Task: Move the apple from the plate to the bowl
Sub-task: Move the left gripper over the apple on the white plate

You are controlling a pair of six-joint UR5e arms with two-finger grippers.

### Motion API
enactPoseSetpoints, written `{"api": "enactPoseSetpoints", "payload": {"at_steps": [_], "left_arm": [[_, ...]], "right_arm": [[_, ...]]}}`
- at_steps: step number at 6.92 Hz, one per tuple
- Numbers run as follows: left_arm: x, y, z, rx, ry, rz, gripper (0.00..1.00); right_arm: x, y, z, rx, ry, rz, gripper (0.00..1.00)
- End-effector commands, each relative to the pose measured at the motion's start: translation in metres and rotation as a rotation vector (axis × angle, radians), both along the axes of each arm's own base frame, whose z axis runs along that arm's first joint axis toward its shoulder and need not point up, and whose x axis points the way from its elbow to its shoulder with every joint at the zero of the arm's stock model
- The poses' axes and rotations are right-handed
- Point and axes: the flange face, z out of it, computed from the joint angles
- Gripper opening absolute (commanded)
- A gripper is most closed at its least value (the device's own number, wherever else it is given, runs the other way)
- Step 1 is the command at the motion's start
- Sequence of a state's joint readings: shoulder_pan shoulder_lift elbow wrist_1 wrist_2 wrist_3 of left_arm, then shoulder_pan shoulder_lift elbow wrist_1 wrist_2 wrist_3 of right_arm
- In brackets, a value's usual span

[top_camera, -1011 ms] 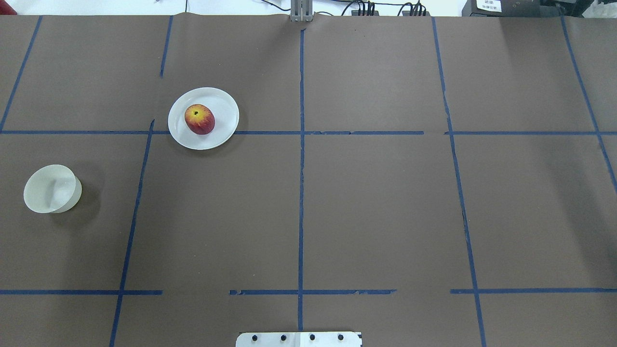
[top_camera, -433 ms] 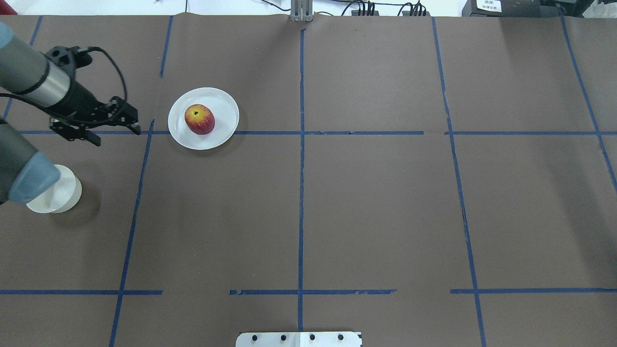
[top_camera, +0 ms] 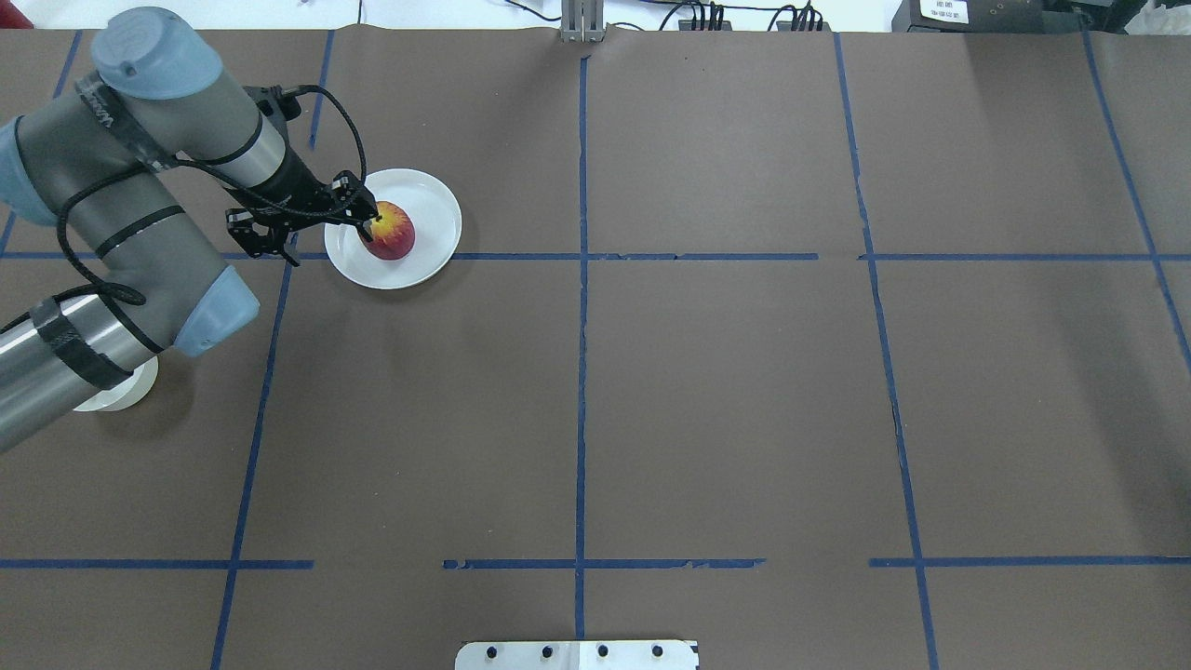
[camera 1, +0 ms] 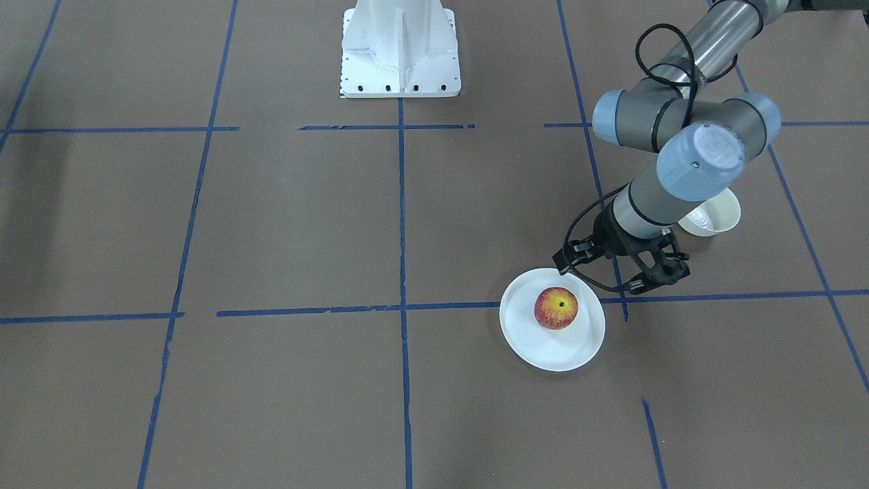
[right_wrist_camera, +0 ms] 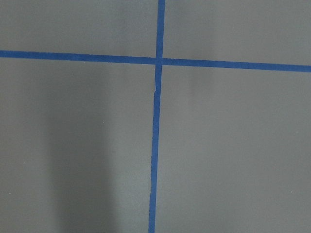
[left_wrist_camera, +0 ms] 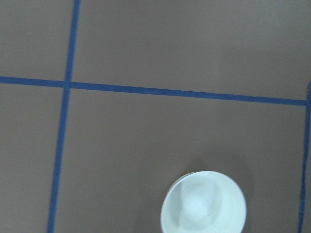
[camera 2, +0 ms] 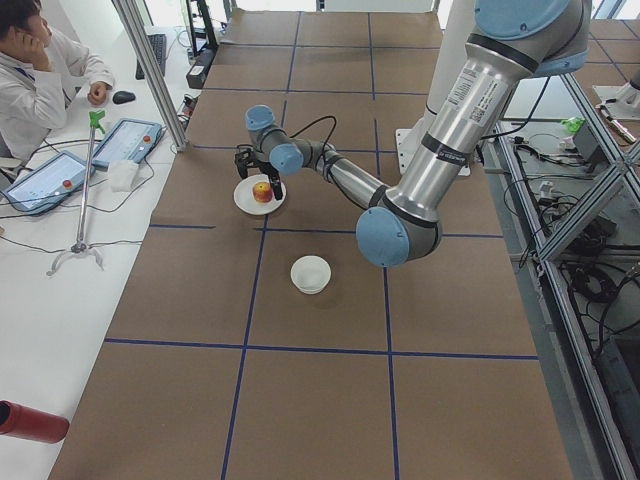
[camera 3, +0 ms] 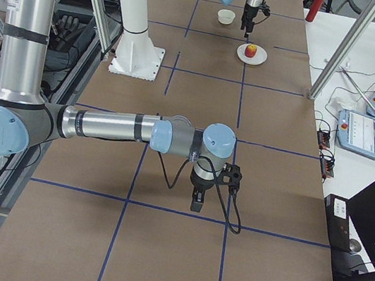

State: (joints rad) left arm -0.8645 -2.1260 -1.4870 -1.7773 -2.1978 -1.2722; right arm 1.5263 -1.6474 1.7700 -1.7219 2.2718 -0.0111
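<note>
**Apple on the plate, my left end effector wide open beside it**

The apple [top_camera: 393, 234] sits upright on the plate [top_camera: 435, 203], stem dimple up and a little off the plate's middle. The plate lies flat in the far-left part of the desk [top_camera: 726, 400], across one of the blue tape lines [top_camera: 582, 372]. My left end effector [camera 1: 616, 274] hangs at the plate's rim on the side toward the left edge, its fingers spread far apart and holding nothing. It does not touch the apple.

The bowl [camera 2: 310, 273] stands upright near the desk's left edge, well apart from the plate. My left arm partly hides it from overhead, and my left wrist camera shows its glossy inside.

Brown paper covers the desk, with tape lines marking it into squares. Bare paper runs from the plate to the right edge. My white mounting base [camera 1: 400, 54] sits at the middle of the near edge.

My right end effector [camera 3: 196, 200] points down over the right half of the desk. I cannot tell whether its fingers are apart or together.

Past the far edge, a person in a white coat [camera 2: 40, 75] sits by two tablets [camera 2: 85, 160].
</note>
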Motion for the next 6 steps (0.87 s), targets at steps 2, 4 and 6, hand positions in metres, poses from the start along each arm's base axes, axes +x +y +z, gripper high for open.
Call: {"api": "enactPoseSetpoints", "payload": {"at_steps": [2,4,6], "left_arm": [[0.045,-0.033,-0.011,-0.026,-0.057,-0.049,1.0],[0.05,-0.042,-0.009,-0.008,-0.085,-0.068,1.0],[0.061,-0.044,0.009,-0.001,-0.084,-0.057,1.0]], "right_arm": [[0.0,0.0,0.001,-0.001,0.0,-0.001,1.0],[0.0,0.0,0.001,-0.002,0.0,0.0,1.0],[0.0,0.0,0.0,-0.001,0.0,0.0,1.0]]}}
